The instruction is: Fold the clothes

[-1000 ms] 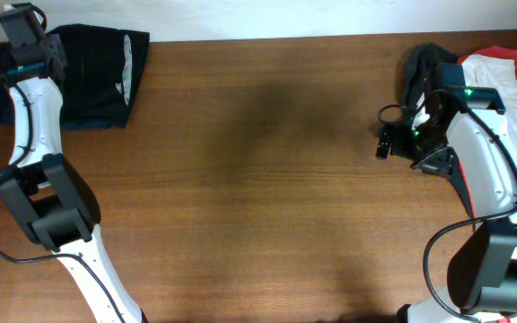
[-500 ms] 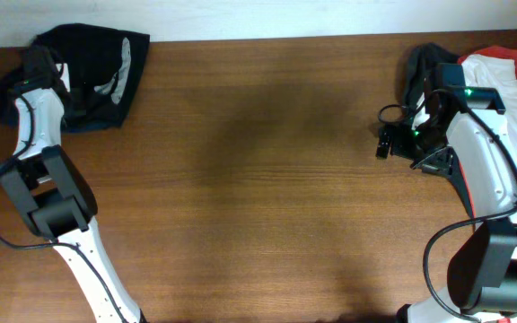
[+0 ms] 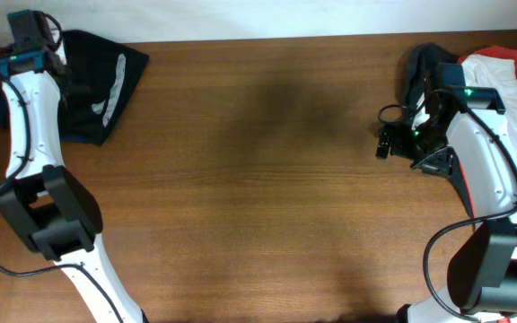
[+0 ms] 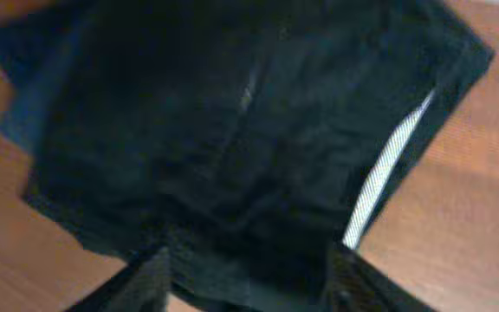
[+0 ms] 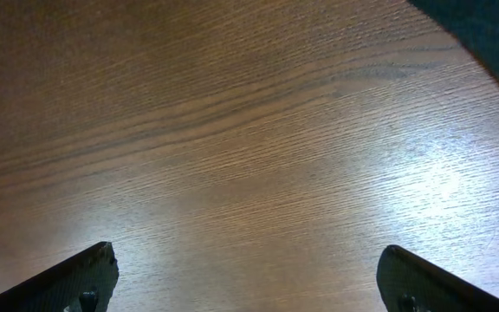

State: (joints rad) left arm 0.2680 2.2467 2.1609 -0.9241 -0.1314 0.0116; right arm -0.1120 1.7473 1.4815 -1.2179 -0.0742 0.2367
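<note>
A black garment with a white stripe (image 3: 101, 81) lies at the table's far left corner. It fills the left wrist view (image 4: 249, 130). My left gripper (image 3: 61, 65) is at its left edge, and its fingers (image 4: 249, 282) hang open above the black cloth. My right gripper (image 3: 382, 144) is open and empty over bare wood (image 5: 249, 260), just left of a pile at the far right. The pile holds a red and white garment (image 3: 510, 72) and a dark one (image 3: 420, 63). A dark cloth edge shows in the right wrist view (image 5: 492, 35).
The wooden table (image 3: 258, 179) stretches between the two arms. The right arm's body (image 3: 483, 170) lies over the front of the right-hand pile. The table's back edge meets a white wall (image 3: 258, 18).
My left gripper dipped toward the black garment, then moved back to the far corner. The garment changed from a squarish fold to a narrower slanted shape. The right arm has not moved.
</note>
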